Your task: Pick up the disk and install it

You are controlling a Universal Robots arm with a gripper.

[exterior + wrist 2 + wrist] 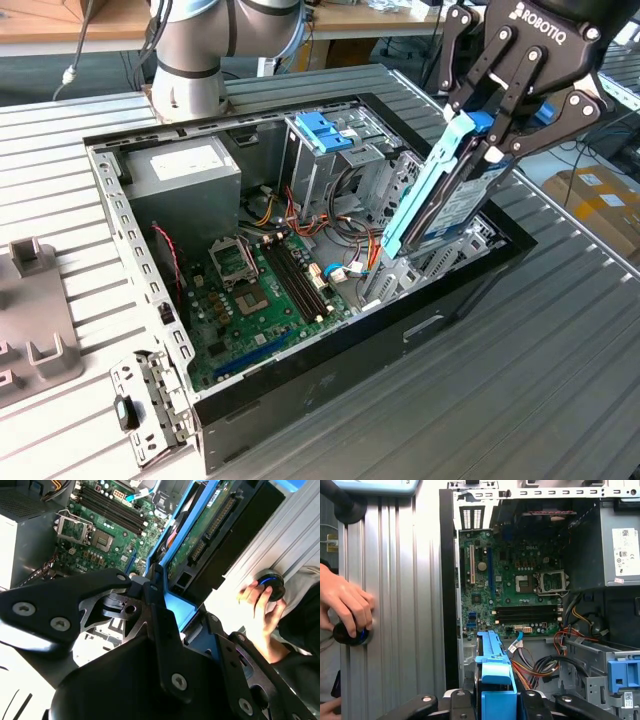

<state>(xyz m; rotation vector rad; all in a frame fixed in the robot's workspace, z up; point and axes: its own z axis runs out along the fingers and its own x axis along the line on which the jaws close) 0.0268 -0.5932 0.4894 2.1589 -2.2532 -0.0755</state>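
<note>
Black linkage gripper [492, 128] is gripping the disk [448, 205], jaws clamped on its blue tab end. Disk is a flat dark slab with glossy blue plastic rails along its edges. It's hanging at the exterior view's right end of the open black metal case [300, 375]. Long axis is leaning steeply, tab end up, lower end pointing down inside the case, near the green motherboard [255, 285]. Case is sitting on a ribbed aluminium table [540, 400].

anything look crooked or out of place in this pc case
The disk is tilted steeply, unseated, held by the pincer at the case. A person's hand rests on a round knob beside the case.
</note>
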